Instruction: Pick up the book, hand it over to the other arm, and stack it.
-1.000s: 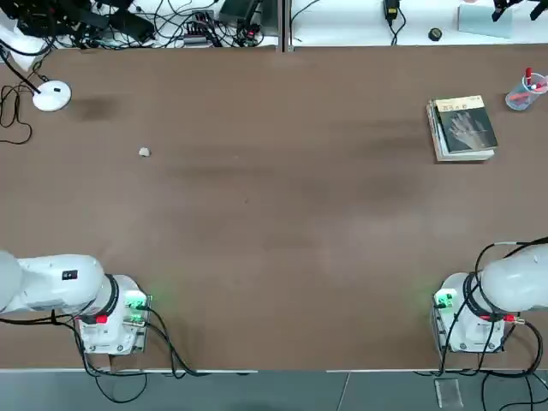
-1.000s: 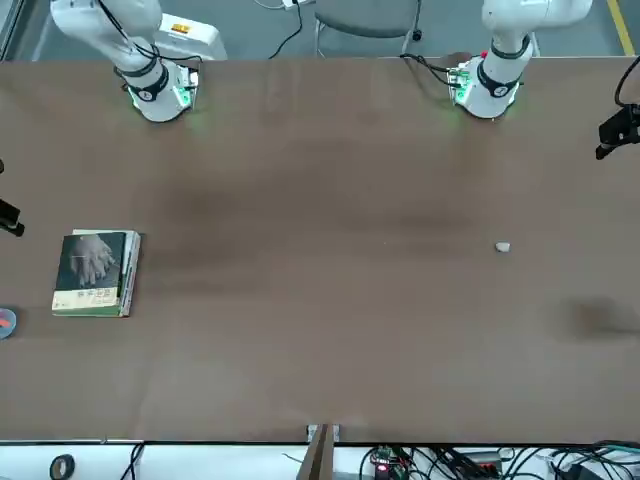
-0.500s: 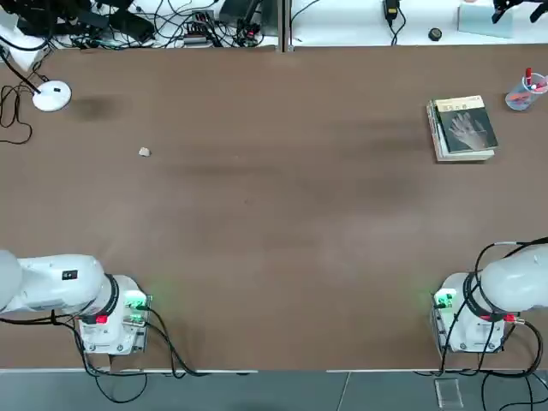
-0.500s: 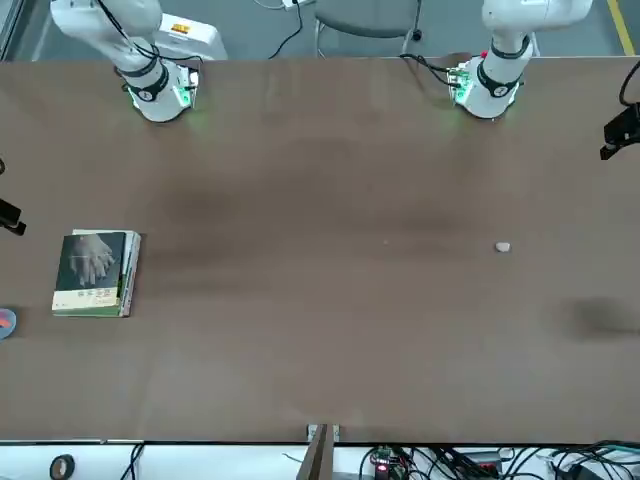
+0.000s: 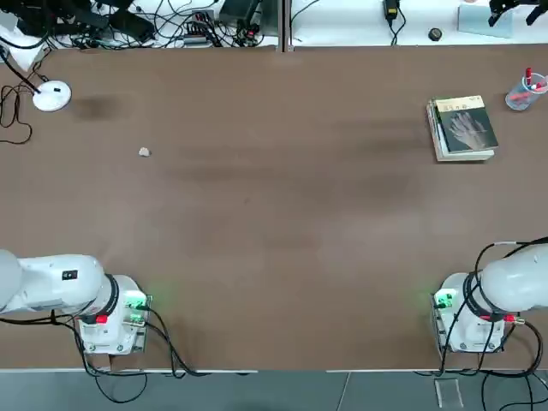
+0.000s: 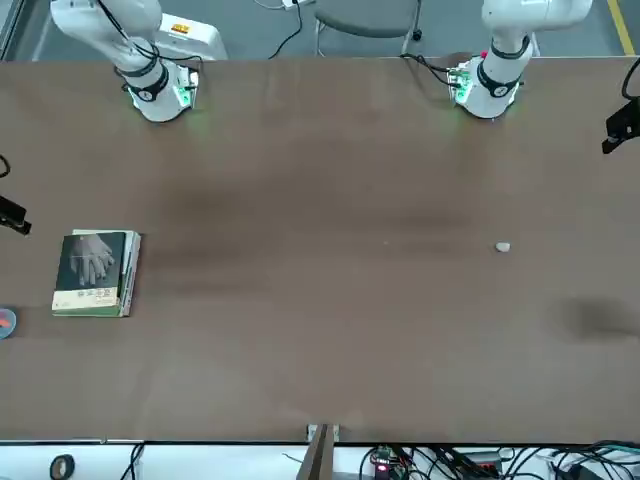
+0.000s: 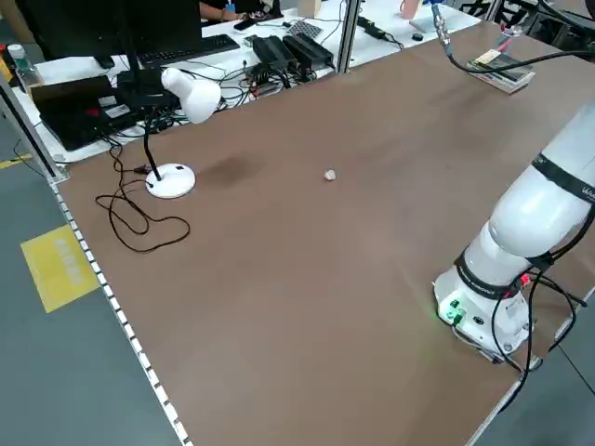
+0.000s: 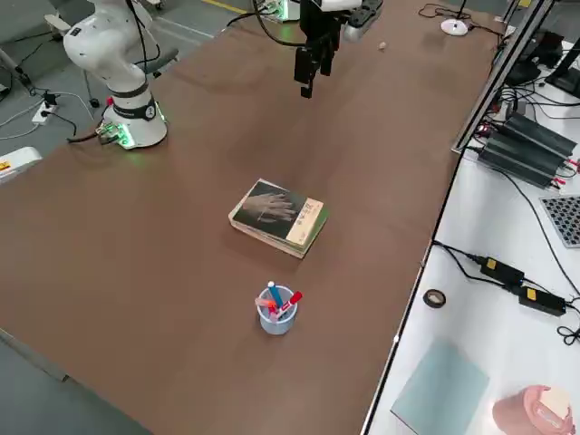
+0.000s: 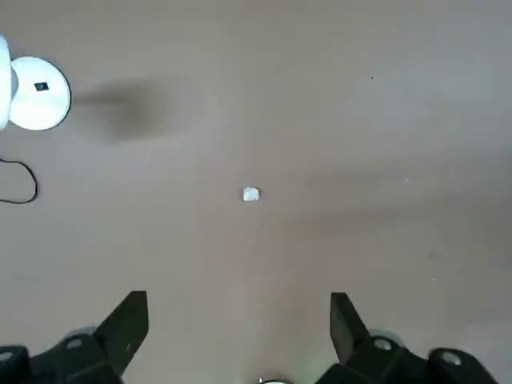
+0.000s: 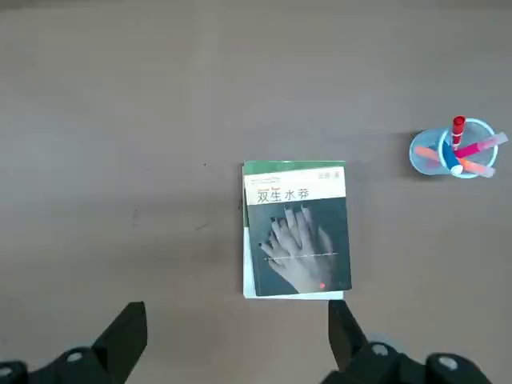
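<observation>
The book point(image 5: 467, 127) has a dark cover with a pale hand and a tan top band. It lies flat on a thicker green-and-white book point(image 5: 437, 134) at the table's far right. The right wrist view shows the book point(image 10: 302, 240) well below my right gripper point(image 10: 238, 308), which hangs high over the table, open and empty. From the right side the book point(image 8: 281, 210) rests square on the stack. My left gripper point(image 9: 240, 300) also hangs high, open and empty, over the far left of the table. Both arm bases stand at the near edge.
A clear cup of pens point(image 5: 522, 92) stands just right of the books. A white desk lamp point(image 5: 50, 96) sits at the far left corner, and a small white lump point(image 5: 144, 152) lies near it. Cables and power bricks crowd the shelf behind the table's back edge.
The gripper parts seen at the edges of the front view have drifted slightly. The book and the other things have not moved.
</observation>
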You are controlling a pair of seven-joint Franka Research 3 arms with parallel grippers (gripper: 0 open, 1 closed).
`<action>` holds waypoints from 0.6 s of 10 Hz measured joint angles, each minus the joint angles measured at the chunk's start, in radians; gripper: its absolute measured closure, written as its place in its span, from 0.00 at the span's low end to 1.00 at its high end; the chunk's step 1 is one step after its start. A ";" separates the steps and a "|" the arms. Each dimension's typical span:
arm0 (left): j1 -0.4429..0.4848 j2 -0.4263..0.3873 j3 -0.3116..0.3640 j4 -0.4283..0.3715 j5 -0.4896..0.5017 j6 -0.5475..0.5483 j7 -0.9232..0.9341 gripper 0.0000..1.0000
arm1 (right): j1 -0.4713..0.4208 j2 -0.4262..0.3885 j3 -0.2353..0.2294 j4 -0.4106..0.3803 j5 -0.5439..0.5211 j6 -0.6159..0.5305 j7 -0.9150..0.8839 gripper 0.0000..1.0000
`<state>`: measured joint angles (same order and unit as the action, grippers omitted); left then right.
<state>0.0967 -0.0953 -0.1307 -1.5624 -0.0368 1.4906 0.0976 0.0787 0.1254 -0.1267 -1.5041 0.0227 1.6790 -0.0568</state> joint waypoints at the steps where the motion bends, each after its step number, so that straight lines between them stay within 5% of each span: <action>1: 0.000 0.000 0.000 0.001 0.000 -0.001 -0.007 0.00 | 0.000 0.000 0.010 0.000 -0.004 -0.007 -0.001 0.00; 6: -0.001 0.003 -0.002 0.003 0.000 -0.002 -0.061 0.00 | 0.000 -0.003 0.031 0.001 -0.022 -0.028 -0.003 0.00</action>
<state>0.0961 -0.0921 -0.1330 -1.5591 -0.0368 1.4883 0.0364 0.0790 0.1229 -0.0953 -1.5034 0.0012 1.6509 -0.0599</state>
